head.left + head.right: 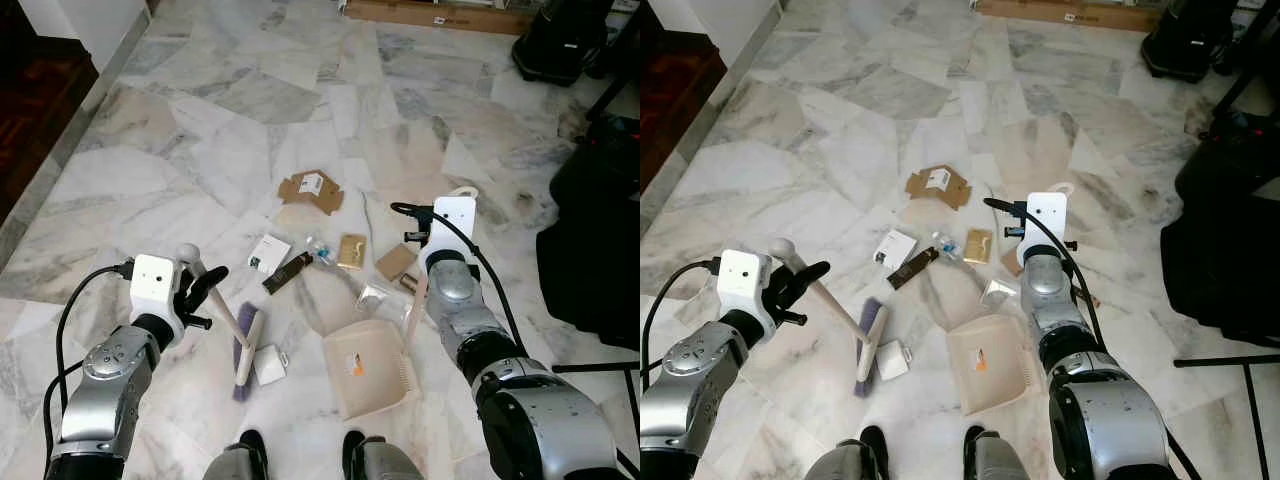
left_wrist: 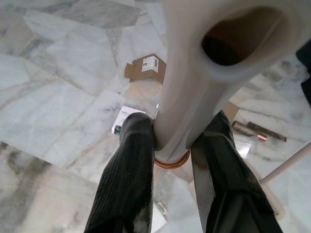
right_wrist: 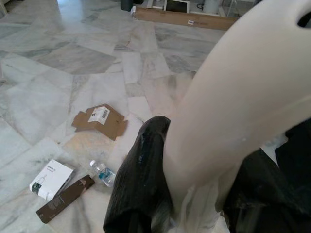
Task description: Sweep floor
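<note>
Our left tool is clamped around the cream plastic broom handle, its purple-bristled head resting on the grey-veined marble floor. Our right tool grips the beige dustpan's handle; the pan sits just beside the head. We risk flicking the small white box and clear bottle past the pan with a fast stroke.

Glossy marble floor, matt plastic dustpan, flattened brown cardboard
</note>
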Robot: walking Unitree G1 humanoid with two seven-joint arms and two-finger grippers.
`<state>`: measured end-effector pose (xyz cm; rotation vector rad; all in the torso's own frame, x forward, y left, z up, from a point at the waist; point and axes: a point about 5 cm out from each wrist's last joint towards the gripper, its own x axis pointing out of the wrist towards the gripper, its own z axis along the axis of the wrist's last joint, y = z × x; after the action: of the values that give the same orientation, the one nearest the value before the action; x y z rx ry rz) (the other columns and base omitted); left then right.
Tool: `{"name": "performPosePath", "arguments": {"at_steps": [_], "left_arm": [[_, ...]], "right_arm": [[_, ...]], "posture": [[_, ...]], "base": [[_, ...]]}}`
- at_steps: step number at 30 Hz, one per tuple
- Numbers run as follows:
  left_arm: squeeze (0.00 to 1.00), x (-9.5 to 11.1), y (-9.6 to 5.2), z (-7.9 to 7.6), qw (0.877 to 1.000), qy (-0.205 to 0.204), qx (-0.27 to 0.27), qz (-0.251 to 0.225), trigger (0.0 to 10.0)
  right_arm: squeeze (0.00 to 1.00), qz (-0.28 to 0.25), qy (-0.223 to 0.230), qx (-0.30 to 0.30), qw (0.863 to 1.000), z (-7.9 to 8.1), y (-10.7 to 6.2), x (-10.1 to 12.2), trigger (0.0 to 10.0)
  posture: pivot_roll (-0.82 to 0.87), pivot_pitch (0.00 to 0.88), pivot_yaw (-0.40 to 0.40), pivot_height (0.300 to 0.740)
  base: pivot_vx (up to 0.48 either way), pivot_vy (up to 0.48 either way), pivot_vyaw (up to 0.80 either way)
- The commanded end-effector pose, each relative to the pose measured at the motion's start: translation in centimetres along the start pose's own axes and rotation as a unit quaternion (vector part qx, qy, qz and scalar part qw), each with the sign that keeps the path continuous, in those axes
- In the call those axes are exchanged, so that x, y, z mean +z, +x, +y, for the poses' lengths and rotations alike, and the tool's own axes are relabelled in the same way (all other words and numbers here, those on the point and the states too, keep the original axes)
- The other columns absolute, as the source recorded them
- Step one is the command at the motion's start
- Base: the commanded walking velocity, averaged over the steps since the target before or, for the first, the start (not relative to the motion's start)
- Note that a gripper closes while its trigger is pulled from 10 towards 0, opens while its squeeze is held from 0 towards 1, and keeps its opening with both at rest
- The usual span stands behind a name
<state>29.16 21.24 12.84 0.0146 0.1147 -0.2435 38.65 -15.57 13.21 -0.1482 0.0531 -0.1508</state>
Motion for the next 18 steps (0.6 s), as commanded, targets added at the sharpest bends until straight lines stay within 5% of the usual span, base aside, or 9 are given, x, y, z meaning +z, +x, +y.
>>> {"name": "performPosePath", "arguments": {"at_steps": [1,5,9,18], "left_arm": [[0.00,-1.8,-0.3,-0.8,0.997,-0.044,-0.036,0.045,10.0],[0.00,-1.9,-0.3,-0.8,0.996,-0.061,-0.039,0.054,10.0],[0.00,-0.9,0.1,-0.8,0.984,-0.172,-0.034,0.025,10.0],[0.00,1.3,0.8,-0.7,0.963,-0.264,-0.030,-0.040,10.0]], "right_arm": [[0.00,0.021,-0.004,0.003,1.000,0.3,-0.2,-0.7,10.0],[0.00,0.021,-0.003,0.004,1.000,0.3,-0.2,-0.7,10.0],[0.00,0.022,-0.001,0.004,1.000,0.4,-0.2,-0.7,10.0],[0.00,0.019,0.003,0.003,1.000,0.5,-0.1,-0.5,10.0]], "posture": [[-0.07,0.310,-0.027,0.740],[-0.07,0.310,-0.025,0.740],[-0.07,0.308,-0.024,0.740],[-0.07,0.296,-0.022,0.740]], "base": [[0.000,0.000,0.00],[0.000,0.000,0.00],[0.000,0.000,0.00],[0.000,0.000,0.00]]}}
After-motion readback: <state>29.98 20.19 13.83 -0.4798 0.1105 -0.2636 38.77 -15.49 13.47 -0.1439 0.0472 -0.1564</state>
